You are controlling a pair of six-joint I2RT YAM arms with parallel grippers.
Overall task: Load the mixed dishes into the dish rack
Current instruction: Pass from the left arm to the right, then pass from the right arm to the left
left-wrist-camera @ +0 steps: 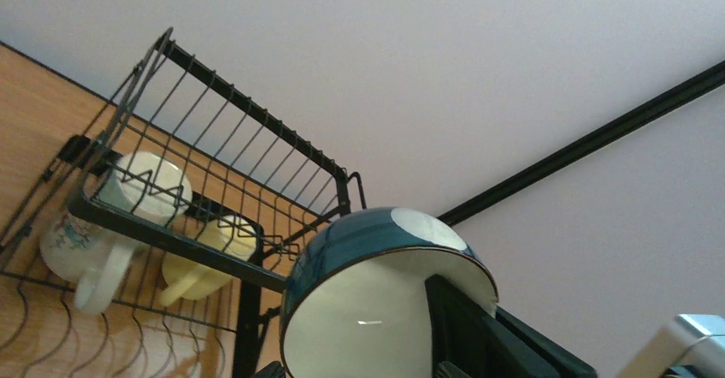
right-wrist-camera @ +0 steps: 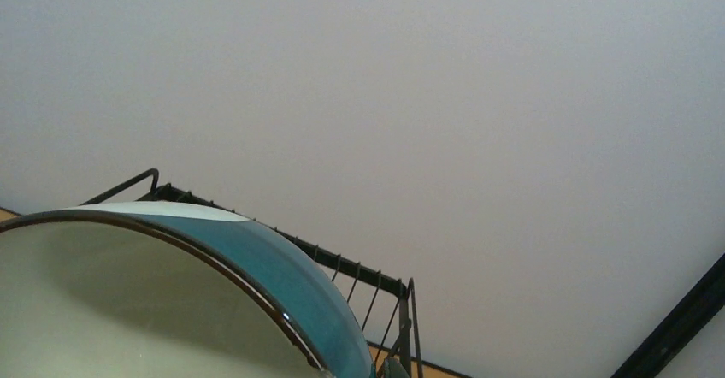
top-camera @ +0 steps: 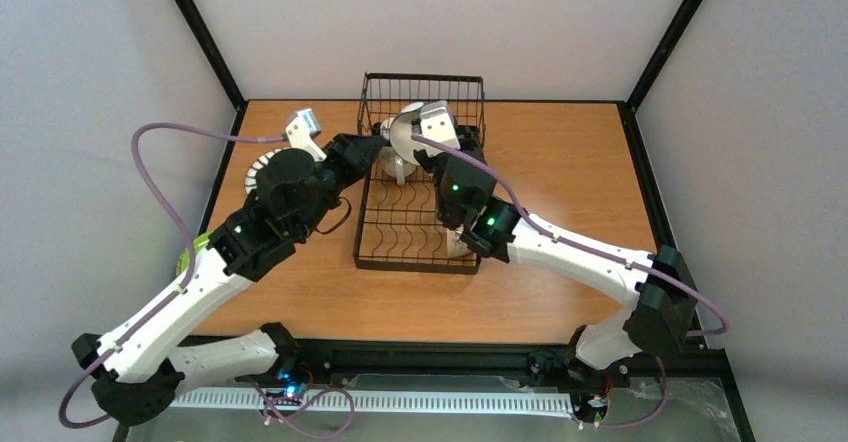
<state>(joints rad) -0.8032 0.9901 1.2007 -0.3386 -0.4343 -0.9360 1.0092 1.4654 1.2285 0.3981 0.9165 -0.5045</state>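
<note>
Clearance matters: right tool grips the teal-and-white ceramic bowl on edge above the basket end of the black wire dish rack; left tool state unclear.

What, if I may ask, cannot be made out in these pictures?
What grips the teal-and-white bowl: it fills both wrist views' bottom; arms cover the grip from above.
Black-and-white striped plate: mostly under the left arm, top view.
Lime-green plate: only a sliver beside that arm.
Pale item at the dish rack's near-right corner: right arm hides it.
</note>
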